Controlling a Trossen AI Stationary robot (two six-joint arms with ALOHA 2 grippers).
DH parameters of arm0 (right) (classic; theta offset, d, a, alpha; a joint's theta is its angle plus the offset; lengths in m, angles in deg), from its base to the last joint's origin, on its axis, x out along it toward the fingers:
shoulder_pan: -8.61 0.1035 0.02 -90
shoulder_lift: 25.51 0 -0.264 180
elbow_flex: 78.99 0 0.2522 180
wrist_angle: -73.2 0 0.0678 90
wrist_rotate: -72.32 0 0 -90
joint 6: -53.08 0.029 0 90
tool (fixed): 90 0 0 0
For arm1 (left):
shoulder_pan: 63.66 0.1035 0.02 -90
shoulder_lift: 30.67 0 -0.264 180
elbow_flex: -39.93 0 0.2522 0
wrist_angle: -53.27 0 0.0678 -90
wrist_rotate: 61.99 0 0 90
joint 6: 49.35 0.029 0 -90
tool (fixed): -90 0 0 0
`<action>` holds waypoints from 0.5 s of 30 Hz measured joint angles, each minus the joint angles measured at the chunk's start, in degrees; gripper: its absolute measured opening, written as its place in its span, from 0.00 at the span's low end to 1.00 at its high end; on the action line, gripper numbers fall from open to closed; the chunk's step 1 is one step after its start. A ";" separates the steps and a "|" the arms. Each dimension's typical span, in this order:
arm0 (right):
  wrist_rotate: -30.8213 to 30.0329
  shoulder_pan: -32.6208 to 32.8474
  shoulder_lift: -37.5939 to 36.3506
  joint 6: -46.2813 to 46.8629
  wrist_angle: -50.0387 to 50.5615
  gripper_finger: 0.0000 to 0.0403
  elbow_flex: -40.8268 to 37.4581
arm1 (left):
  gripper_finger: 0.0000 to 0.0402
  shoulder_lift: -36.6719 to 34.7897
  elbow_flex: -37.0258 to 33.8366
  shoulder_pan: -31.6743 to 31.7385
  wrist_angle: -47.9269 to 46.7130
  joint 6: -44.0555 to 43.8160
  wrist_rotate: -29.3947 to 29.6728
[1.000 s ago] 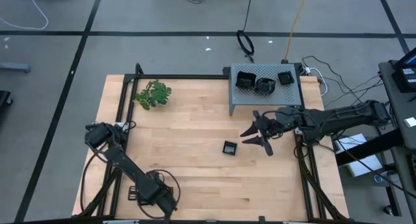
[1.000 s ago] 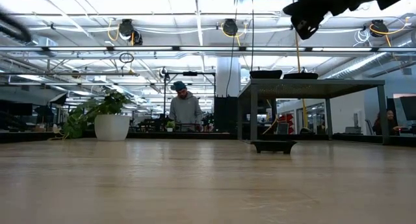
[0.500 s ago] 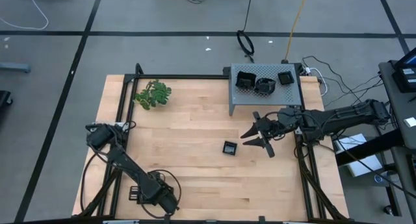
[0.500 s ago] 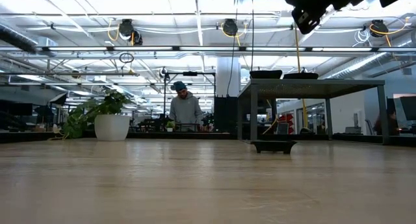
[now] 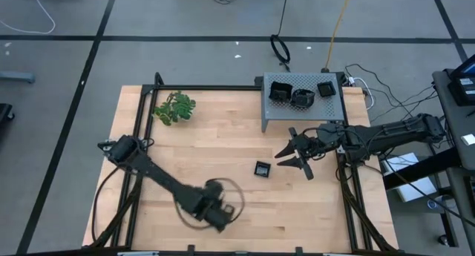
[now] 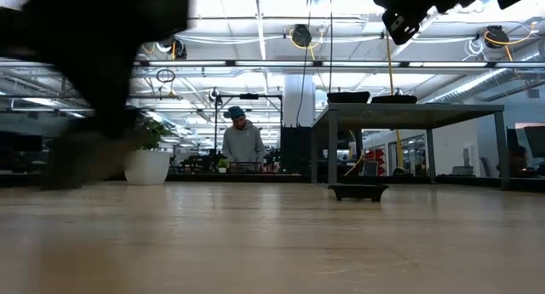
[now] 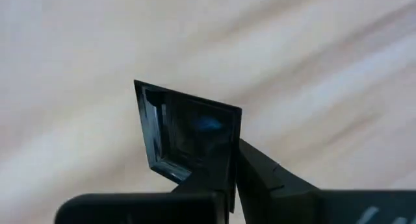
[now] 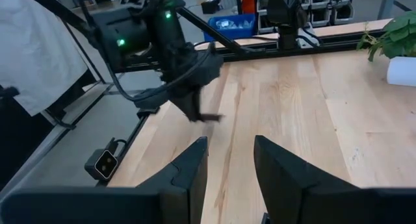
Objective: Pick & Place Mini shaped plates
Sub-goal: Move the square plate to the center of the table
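Left gripper (image 7: 231,185) clamped on a small glossy black square plate (image 7: 188,136), lower centre of the high view.
I judge it light, rigid, slippery, chip-prone; rim grip suits. Right gripper (image 5: 295,158), centre-right, gapes empty.

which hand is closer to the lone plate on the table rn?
Right. The right hand hovers open just beside the lone square plate, toward the perforated box. The left hand is farther off near the table's front edge, gripping another small plate.
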 joint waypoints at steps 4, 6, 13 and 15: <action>-0.01 0.00 0.00 0.01 0.00 0.29 0.00 | 0.04 0.05 0.15 5.61 11.01 19.39 6.66; -0.01 0.00 0.00 0.00 0.00 0.29 0.00 | 0.02 0.93 0.18 9.11 18.12 28.33 6.55; -3.33 -0.02 0.00 -0.04 0.70 0.29 0.00 | 0.04 4.79 0.17 17.01 30.25 47.90 0.94; -4.84 -0.07 0.00 -0.22 0.68 0.29 0.00 | 0.04 5.67 0.17 17.88 29.88 49.73 -0.88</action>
